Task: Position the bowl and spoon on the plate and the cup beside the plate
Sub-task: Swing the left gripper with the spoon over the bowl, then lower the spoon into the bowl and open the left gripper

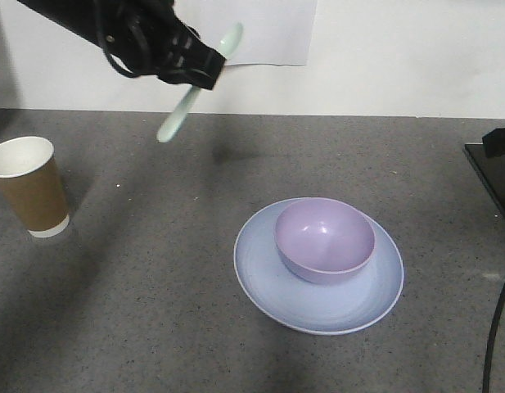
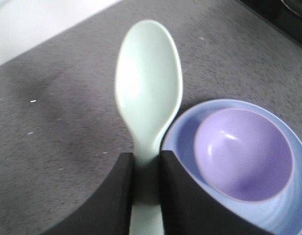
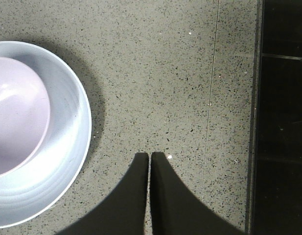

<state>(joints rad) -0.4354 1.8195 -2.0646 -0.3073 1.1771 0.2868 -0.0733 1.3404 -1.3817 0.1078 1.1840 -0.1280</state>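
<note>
Mint-green plastic, the spoon (image 2: 148,88) is pinched by the left gripper (image 2: 147,193), its two dark fingers (image 2: 114,200) closing on the flat handle just behind the scoop, which juts forward of them. In the front view it hangs tilted in the air, clear of the table (image 1: 154,311), at about 11 o'clock from the plate (image 1: 317,307) and well apart from it. The bowl (image 1: 324,240) already sits on the plate, shifted toward 12 o'clock, so the widest bare crescent lies at 6 o'clock. The cup (image 1: 29,187) stands upright at 9 o'clock of the plate, well apart. The right gripper (image 3: 150,196), fingers pressed together on nothing, hovers over the table at 3 o'clock of the plate. Judged from its look, the spoon is light, stiff and smooth. The flat handle is the sound place to hold, since the curved scoop would likely slip from flat pads, yet a hold this narrow may let it swivel. So light a piece would probably skid or bounce on the glossy plate if let go from height; a low release, into the bowl or onto the 6 o'clock crescent, seems safest. The cup, being thin paper, looks light and crushable, and probably wants a gentle hold around its mid-wall, not the rim.
</note>
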